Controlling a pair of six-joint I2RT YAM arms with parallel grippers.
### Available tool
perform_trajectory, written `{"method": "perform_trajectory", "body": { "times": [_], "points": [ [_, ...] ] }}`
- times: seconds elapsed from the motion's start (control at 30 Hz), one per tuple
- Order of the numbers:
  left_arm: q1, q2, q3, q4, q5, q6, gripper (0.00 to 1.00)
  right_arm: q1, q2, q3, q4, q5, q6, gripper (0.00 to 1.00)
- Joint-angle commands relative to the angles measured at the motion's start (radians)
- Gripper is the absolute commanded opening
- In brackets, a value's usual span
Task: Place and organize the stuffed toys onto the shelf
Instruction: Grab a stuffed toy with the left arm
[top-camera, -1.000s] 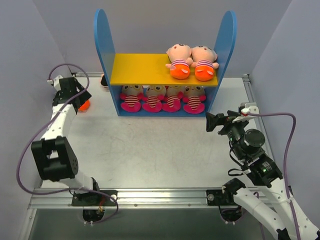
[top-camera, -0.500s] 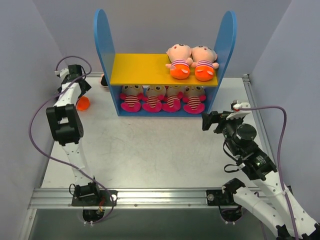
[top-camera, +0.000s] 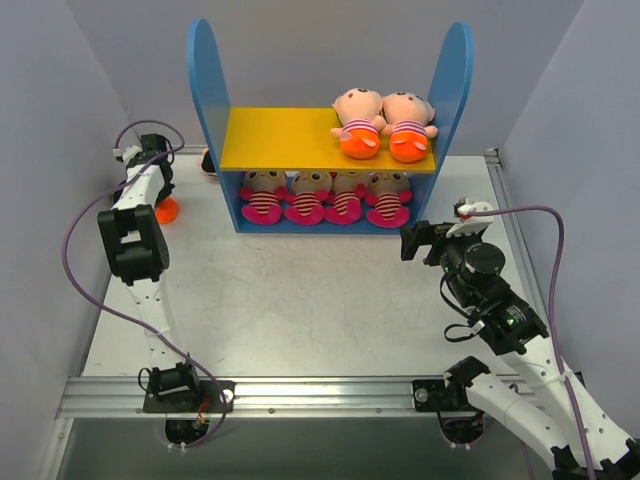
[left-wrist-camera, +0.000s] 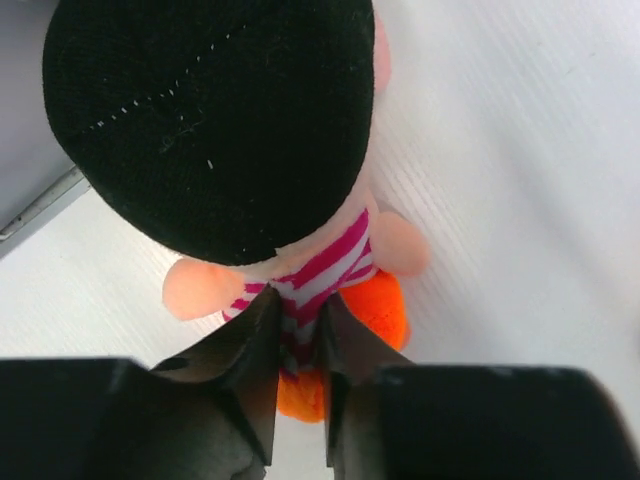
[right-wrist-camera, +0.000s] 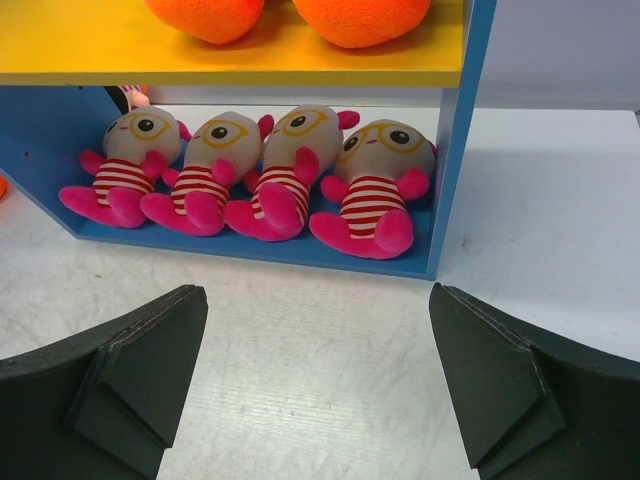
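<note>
From above, the two-level shelf with blue round-topped side panels and a yellow upper board carries two peach-headed plush dolls with orange bottoms at the right end of its upper board. Four pale-headed plush dolls with striped magenta bodies fill its lower level. Left of the shelf, the left arm bends over a black-haired plush doll with an orange bottom.

At the left wrist, the left gripper is drawn narrow, pinching that doll's striped torso. The step looks like a pick-up. Next it must be lifted, carried round the shelf's left panel and set on the bare left of the upper board.

At the right wrist, the right gripper gapes wide, holding nothing, before the shelf's lower level
</note>
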Motion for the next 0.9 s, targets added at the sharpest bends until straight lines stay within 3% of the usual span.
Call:
{"method": "perform_trajectory", "body": {
  "times": [0.0, 0.1, 0.47, 0.67, 0.87],
  "points": [
    [0.009, -0.069, -0.075, -0.023, -0.014, 0.016, 0.15, 0.001, -0.002, 0.023, 0.032, 0.012, -0.003, 0.99],
    [0.009, -0.151, -0.190, 0.006, -0.006, 0.037, 0.03, 0.001, 0.013, 0.020, 0.023, -0.004, 0.009, 0.99],
    [-0.009, -0.593, -0.679, 0.091, 0.113, 0.074, 0.03, 0.015, 0.067, 0.046, -0.024, -0.125, 0.017, 0.99],
    [-0.046, -0.949, -0.922, 0.146, 0.320, 0.082, 0.03, 0.033, 0.099, 0.057, -0.020, -0.194, 0.027, 0.99],
    [-0.069, -1.253, -1.080, 0.164, 0.544, 0.082, 0.03, 0.042, 0.185, 0.080, -0.009, -0.391, 0.093, 0.99]
  ]
}}
